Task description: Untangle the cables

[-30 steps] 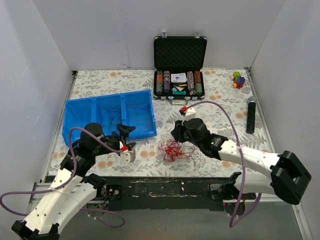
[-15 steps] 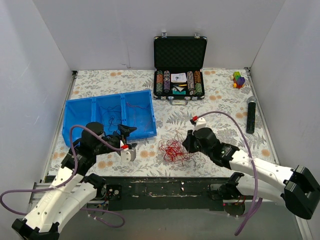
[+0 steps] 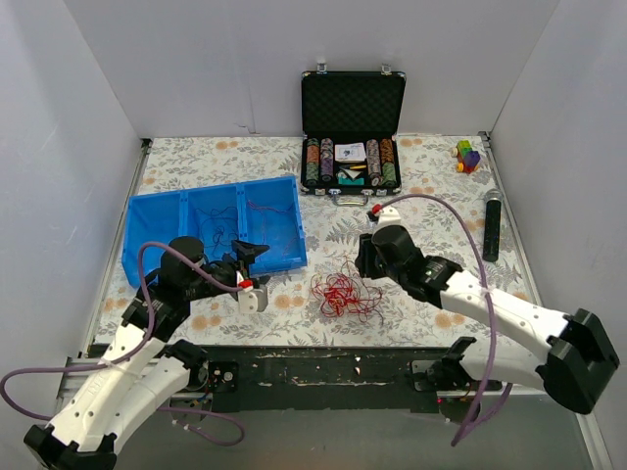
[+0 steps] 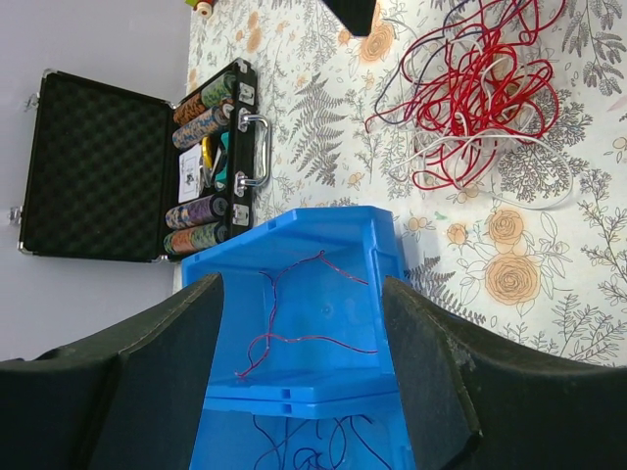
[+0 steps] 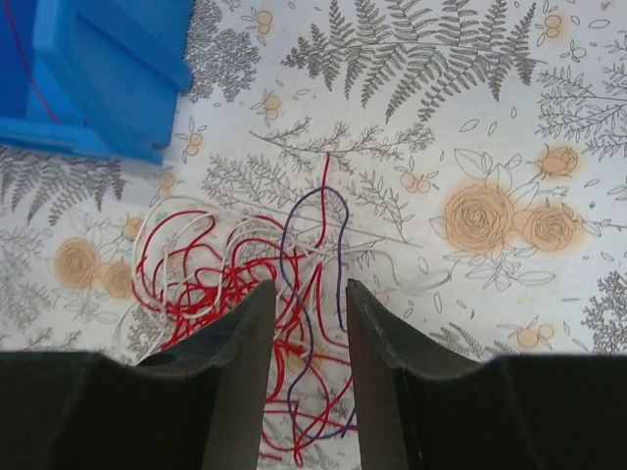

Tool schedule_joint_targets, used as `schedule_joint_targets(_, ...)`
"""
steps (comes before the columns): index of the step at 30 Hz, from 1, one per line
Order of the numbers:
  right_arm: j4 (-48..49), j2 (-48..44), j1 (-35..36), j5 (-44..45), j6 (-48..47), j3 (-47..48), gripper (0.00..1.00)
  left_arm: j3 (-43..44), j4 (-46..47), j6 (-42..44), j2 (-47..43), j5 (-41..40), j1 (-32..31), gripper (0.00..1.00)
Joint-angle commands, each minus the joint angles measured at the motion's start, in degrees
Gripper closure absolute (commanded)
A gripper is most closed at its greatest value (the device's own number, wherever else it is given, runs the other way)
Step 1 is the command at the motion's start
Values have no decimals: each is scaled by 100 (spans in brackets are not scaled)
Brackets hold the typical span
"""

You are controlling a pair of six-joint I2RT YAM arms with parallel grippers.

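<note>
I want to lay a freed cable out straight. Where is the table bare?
Bare: the strip between the blue bin and the back wall, and the patch between the case and the black cylinder. Crowded around the cables.

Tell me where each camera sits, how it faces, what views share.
Top external: above, behind bases, looking down on the table; left arm and right arm show.
Left wrist: faces the blue bin and poker case; left gripper open.
Right wrist: looks down on the cable tangle; right gripper foreground.
Shared: all see tangle, bin.
</note>
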Motion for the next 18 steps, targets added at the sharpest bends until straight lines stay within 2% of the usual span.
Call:
schedule_joint_targets(1,521,836,-289,-254,-489,377,57,38,24,-38,-118,-34,-22,36)
schedule_joint_targets(5,565,1557,-439,-720,-612,493,57,64,7,-38,-180,-78,-22,36)
schedule_joint_targets(13,873,1848,-527,-897,-692,229,57,47,-29,-135,-294,-166,-22,36)
schedule_joint_targets(18,935,2208,-580,-1046,-718,325,63,64,-29,-188,-320,-227,-22,35)
